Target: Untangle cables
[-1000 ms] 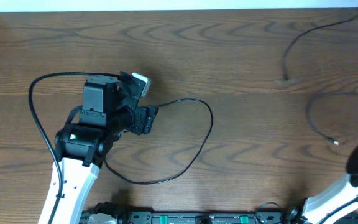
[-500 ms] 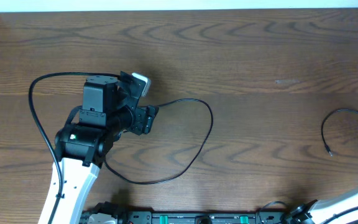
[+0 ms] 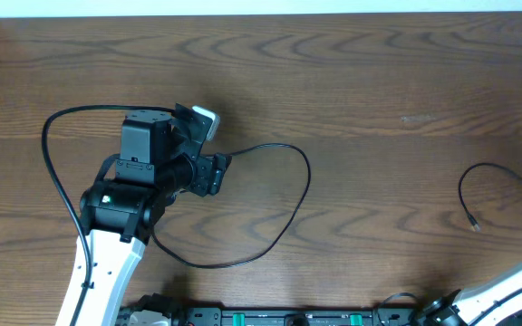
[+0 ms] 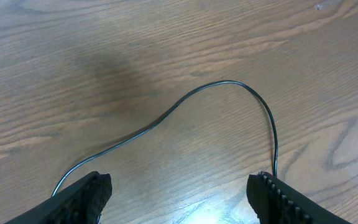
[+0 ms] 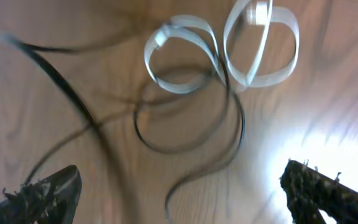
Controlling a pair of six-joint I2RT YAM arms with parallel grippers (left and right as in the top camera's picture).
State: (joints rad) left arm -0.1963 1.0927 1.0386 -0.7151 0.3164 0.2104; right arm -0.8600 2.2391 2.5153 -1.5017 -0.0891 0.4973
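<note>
A thin black cable [image 3: 304,181] lies in a wide loop on the wooden table, right of my left gripper [image 3: 214,174]. In the left wrist view that cable [image 4: 229,84] arcs ahead of the open left gripper [image 4: 182,200], which has nothing between its fingers. Another black cable [image 3: 468,181] with a small plug end curls at the table's right edge. The right wrist view is blurred: white zip-tie loops [image 5: 222,56] lie against black cable loops [image 5: 185,134], beyond my open, empty right gripper [image 5: 182,196]. The overhead view does not show the right gripper.
A thicker black wire [image 3: 51,172] of the left arm bows out to the left. The right arm's white link [image 3: 515,285] crosses the bottom right corner. The robot base bar [image 3: 288,317] runs along the table's front edge.
The right gripper has opened. The right arm has swung to the right, its white link still in the overhead view. The right-hand cables have shifted toward the right edge. The left arm has not moved.
</note>
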